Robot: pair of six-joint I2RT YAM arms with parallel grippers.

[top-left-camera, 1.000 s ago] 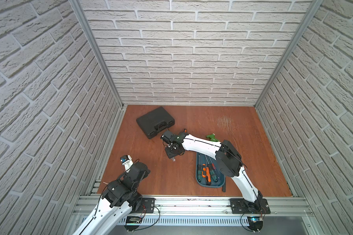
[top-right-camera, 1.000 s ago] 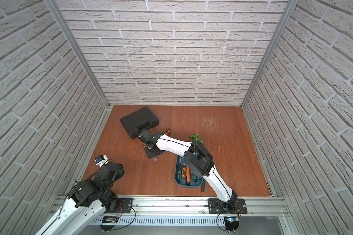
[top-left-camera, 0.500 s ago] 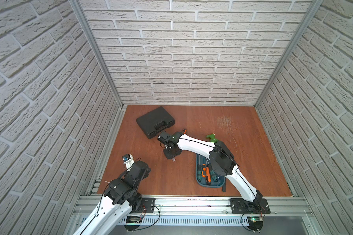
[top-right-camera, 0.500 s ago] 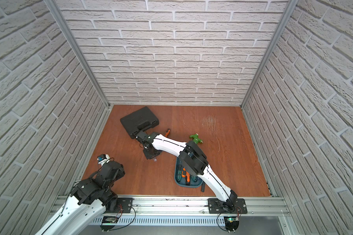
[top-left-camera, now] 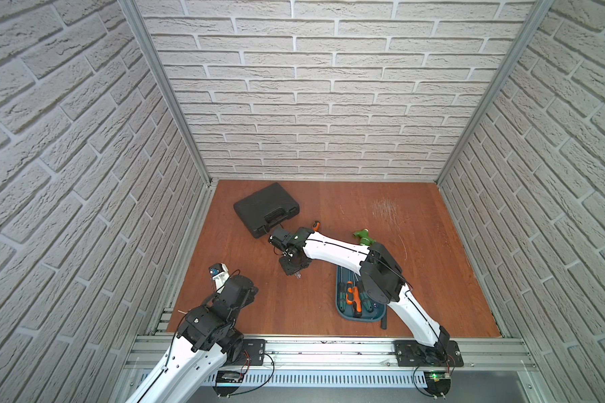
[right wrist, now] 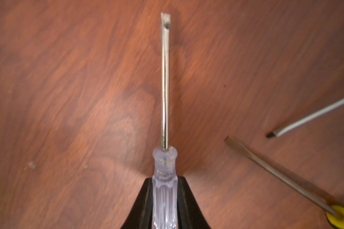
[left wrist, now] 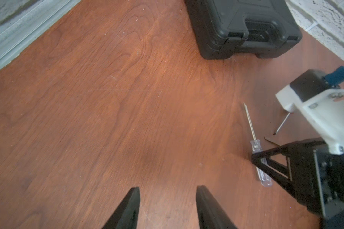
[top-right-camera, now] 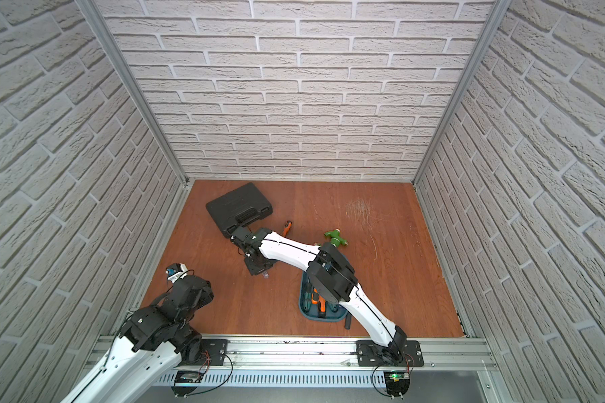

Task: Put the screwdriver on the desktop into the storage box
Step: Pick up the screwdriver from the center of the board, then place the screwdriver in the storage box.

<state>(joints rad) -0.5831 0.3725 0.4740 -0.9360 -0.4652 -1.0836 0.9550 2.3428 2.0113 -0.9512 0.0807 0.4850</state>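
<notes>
Pinched in the right gripper (right wrist: 165, 180): the clear-handled screwdriver (right wrist: 164, 170), with a black finger (right wrist: 145, 190) pressed against each side of the handle and the metal shaft sticking straight out ahead to a flat tip. Appears in the left wrist view to lie flat on the desktop (top-left-camera: 433, 279); cannot tell whether raised off the wood at all. Found in both top views a little toward 9 o'clock from the board's middle, with only the clear butt end (top-left-camera: 297, 275) peeking out at 6 o'clock of the fingers.

Not yet in the storage box (top-left-camera: 358, 316), which sits well apart at 5 o'clock near the front edge, partly under the right arm, with green- and orange-handled screwdrivers (top-left-camera: 351, 296) inside.

Near the pinched tool, but apart from it: two more shafts on the wood, one ending in a yellow handle (right wrist: 340, 217), one grey with a dark tip (right wrist: 314, 115).

Spread open with nothing between the fingers: the left gripper (left wrist: 168, 189), hovering over bare wood at 8 o'clock by the board's left edge.

At 11 o'clock, a black tool case (top-left-camera: 264, 207), closed, its handle side facing the middle. At 1 o'clock, pale scratches (top-left-camera: 385, 209). At 2 o'clock just off the middle, a green object (top-left-camera: 362, 237) beside the right arm. Between case and arm, an orange handle (top-left-camera: 315, 224).
</notes>
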